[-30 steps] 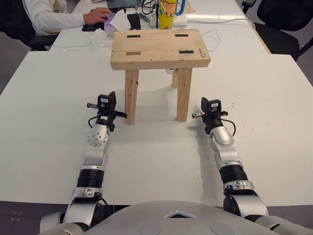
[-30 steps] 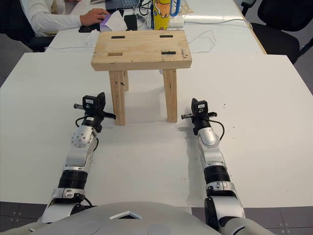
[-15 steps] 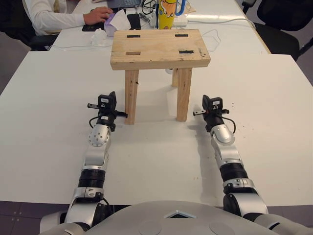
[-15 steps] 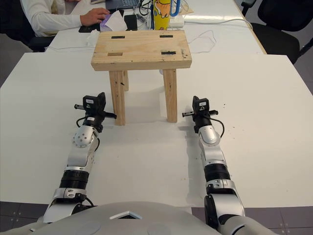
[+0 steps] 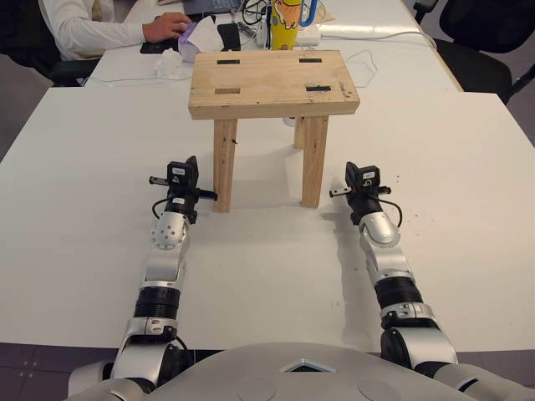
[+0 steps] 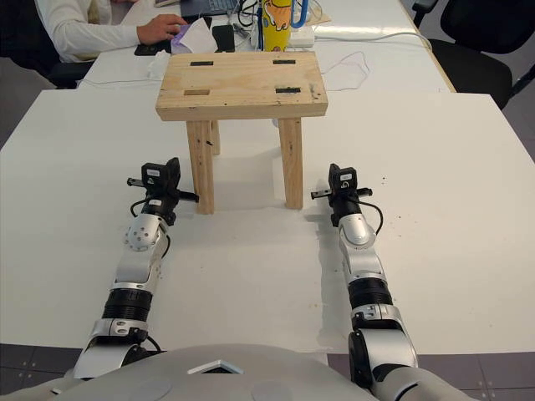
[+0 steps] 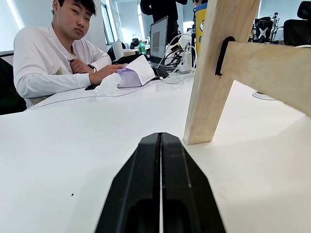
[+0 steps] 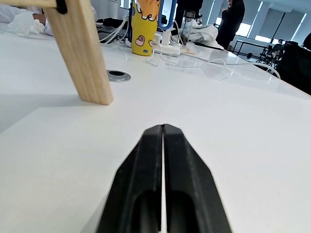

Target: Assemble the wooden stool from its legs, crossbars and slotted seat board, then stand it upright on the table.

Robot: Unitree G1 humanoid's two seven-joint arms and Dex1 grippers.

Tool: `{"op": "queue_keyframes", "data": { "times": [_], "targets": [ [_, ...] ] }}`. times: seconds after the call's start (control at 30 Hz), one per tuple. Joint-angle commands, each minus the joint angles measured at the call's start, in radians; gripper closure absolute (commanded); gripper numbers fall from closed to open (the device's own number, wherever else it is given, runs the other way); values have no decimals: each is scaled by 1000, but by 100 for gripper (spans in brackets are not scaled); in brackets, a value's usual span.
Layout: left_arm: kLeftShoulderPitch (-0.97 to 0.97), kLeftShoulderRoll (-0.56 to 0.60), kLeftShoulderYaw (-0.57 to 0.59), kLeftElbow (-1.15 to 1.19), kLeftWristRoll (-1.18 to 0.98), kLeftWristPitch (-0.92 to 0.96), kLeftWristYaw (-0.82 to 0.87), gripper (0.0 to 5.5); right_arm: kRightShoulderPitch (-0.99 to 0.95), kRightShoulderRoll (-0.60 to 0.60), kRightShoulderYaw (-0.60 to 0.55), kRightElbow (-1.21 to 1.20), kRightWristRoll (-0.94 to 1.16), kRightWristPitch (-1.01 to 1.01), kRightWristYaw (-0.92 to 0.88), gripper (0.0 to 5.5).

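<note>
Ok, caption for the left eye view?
Wooden stool stands upright on the table; left gripper and right gripper, both shut, flank it.

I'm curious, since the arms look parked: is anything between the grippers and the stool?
Nothing visible does. Only bare table separates the shut left gripper and shut right gripper from the front legs of the stool.
</note>
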Motion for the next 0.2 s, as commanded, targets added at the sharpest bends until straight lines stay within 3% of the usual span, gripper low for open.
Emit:
{"op": "queue_keyframes", "data": {
  "times": [0.03, 0.2],
  "targets": [
    [-18, 1, 4, 5, -3, -2, 1, 550, -17, 7, -5, 9, 6, -8, -10, 547],
    [-14, -4, 2, 3, -2, -5, 4, 550, -17, 7, -6, 12, 6, -11, -9, 547]
  ]
}}
